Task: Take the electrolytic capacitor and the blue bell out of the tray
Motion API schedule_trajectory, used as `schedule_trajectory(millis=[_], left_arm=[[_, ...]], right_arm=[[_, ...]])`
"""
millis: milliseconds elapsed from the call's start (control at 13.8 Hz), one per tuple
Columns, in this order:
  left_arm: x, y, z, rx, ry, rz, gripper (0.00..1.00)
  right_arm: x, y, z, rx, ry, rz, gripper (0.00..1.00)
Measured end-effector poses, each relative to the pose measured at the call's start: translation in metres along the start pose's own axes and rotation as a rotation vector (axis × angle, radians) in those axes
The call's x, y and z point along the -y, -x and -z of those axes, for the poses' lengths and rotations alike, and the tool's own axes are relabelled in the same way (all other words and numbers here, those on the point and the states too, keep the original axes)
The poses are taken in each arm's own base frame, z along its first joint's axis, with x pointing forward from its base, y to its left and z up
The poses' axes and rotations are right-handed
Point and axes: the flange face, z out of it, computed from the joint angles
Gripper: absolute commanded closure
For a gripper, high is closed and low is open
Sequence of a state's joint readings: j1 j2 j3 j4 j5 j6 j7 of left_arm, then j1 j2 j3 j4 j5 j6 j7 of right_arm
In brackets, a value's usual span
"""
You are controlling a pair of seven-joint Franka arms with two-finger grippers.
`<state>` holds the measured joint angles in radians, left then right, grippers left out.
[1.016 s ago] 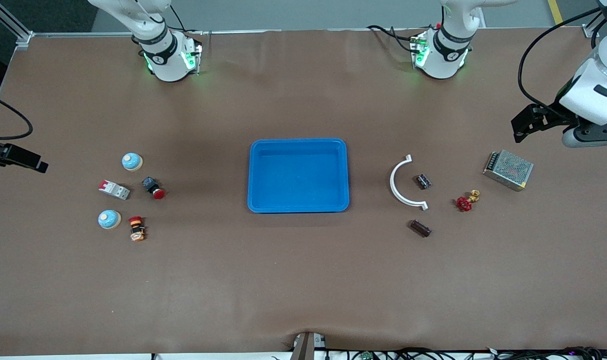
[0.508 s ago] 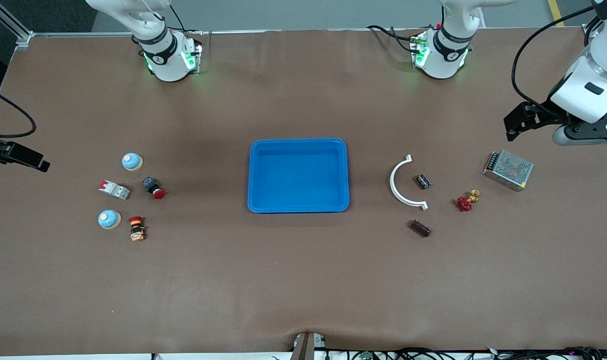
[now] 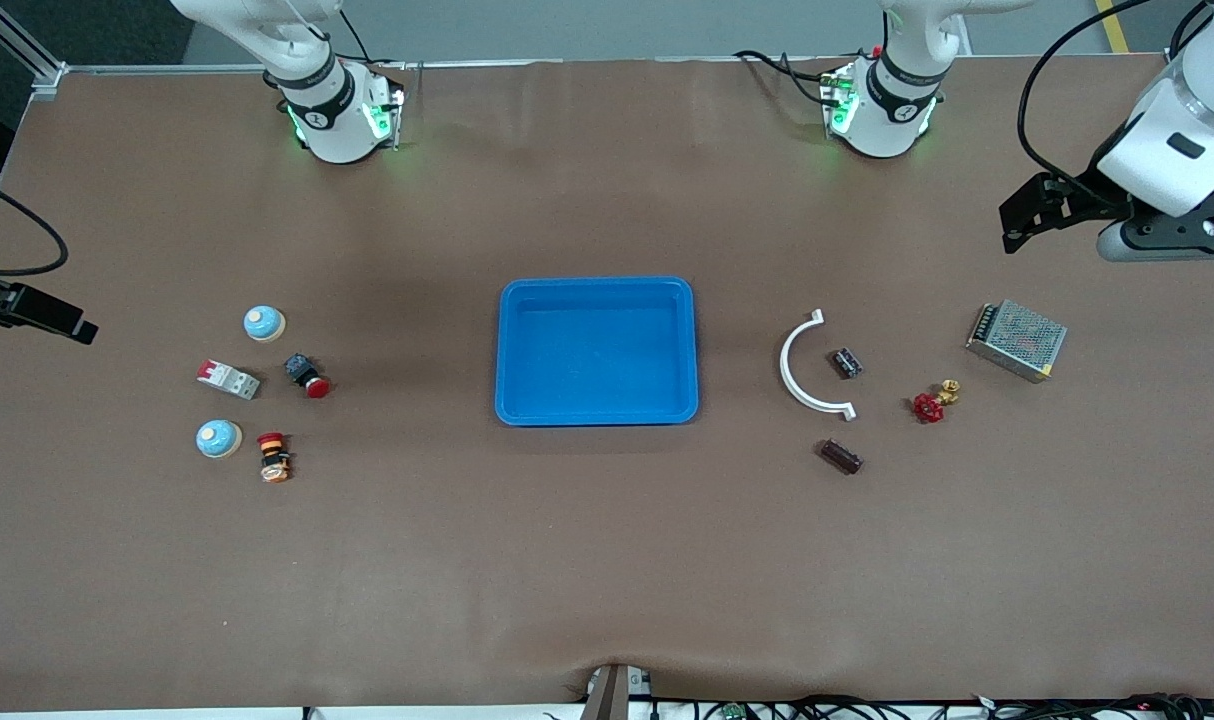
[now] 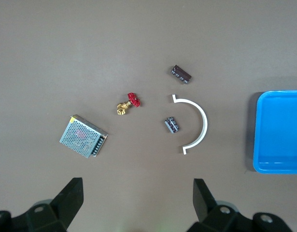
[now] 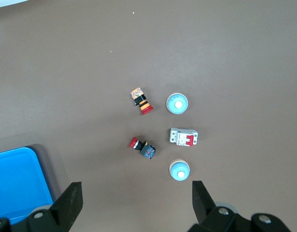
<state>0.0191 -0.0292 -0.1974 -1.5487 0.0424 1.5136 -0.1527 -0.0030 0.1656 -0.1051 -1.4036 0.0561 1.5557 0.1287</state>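
Observation:
Two blue bells stand toward the right arm's end of the table, one point(image 3: 264, 322) farther from the front camera and one point(image 3: 218, 438) nearer; both show in the right wrist view point(image 5: 179, 170) point(image 5: 177, 104). Two dark capacitors lie toward the left arm's end: one point(image 3: 847, 362) inside a white arc and one point(image 3: 841, 456) nearer; both show in the left wrist view point(image 4: 172, 123) point(image 4: 181, 74). The blue tray point(image 3: 597, 350) sits mid-table, empty. My left gripper point(image 3: 1012, 215) point(image 4: 137, 191) hangs open, high up. My right gripper point(image 3: 77, 328) point(image 5: 137, 193) hangs open, high up.
A white arc point(image 3: 802, 365), a red-handled valve point(image 3: 932, 403) and a metal mesh box point(image 3: 1017, 340) lie by the capacitors. A red-and-white breaker point(image 3: 229, 378) and two push buttons point(image 3: 307, 376) point(image 3: 273, 455) lie by the bells.
My left gripper has drifted away from the mesh box toward the robots' side of the table. My right gripper has hardly moved. Nothing on the table has moved.

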Motion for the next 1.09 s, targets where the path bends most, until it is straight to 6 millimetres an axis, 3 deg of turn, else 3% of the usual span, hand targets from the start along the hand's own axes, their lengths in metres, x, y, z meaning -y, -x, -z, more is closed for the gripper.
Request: schedule_trajectory(millis=[726,1088], left_arm=[[-0.001,0.012,0.002,0.001,-0.005,-0.002,0.0],[-0.001,0.013,0.004,-0.003,-0.006,-0.001,0.0]], right_arm=[[-0.007,0.001,0.021,-0.043,-0.004,-0.01,0.0],[-0.013,0.021,0.032,0.027,0.001,-0.011,0.0]])
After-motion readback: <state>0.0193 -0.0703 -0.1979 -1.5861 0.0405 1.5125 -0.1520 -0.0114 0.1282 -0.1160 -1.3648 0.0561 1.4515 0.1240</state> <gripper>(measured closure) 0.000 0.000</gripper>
